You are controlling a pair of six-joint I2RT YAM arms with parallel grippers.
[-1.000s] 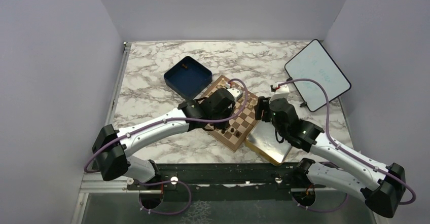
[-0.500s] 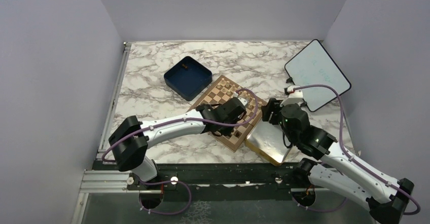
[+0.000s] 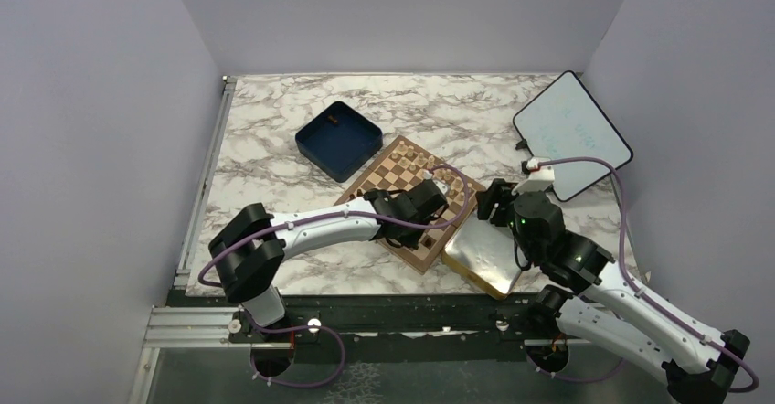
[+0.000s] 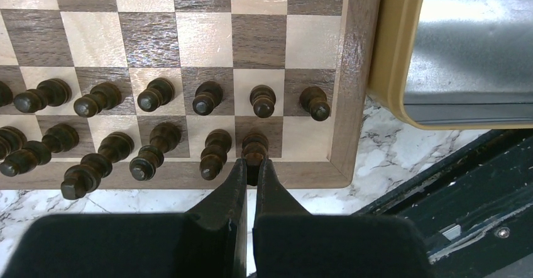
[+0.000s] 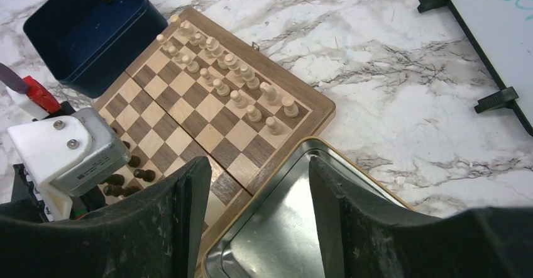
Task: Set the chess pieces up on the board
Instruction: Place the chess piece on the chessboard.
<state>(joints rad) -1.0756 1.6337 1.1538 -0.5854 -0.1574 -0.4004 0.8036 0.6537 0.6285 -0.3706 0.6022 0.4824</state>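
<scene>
The board [image 3: 391, 172] lies at the middle of the table, also shown as the board [image 4: 356, 70] and the board [image 5: 188, 111]. Two rows of dark chess pieces [image 4: 207, 97] stand along its near edge. My left gripper [image 4: 251, 165] is shut on one dark chess piece [image 4: 254, 144], which is over the back-row square second from the near right corner. From above, the left gripper [image 3: 422, 214] hides that piece. My right gripper [image 5: 258, 165] hangs open and empty over the tray, seen as the right gripper [image 3: 493, 205] from above.
Pale pieces [image 5: 232, 83] line the board's far edge. A gold-rimmed metal tray [image 3: 484, 256] touches the board's right corner. A dark blue box [image 3: 338, 139] sits behind the board on the left. A whiteboard [image 3: 571, 134] leans at the back right.
My left arm has come down near the board's near right corner. The right arm has drawn back to the right, off the board and over the tray.
</scene>
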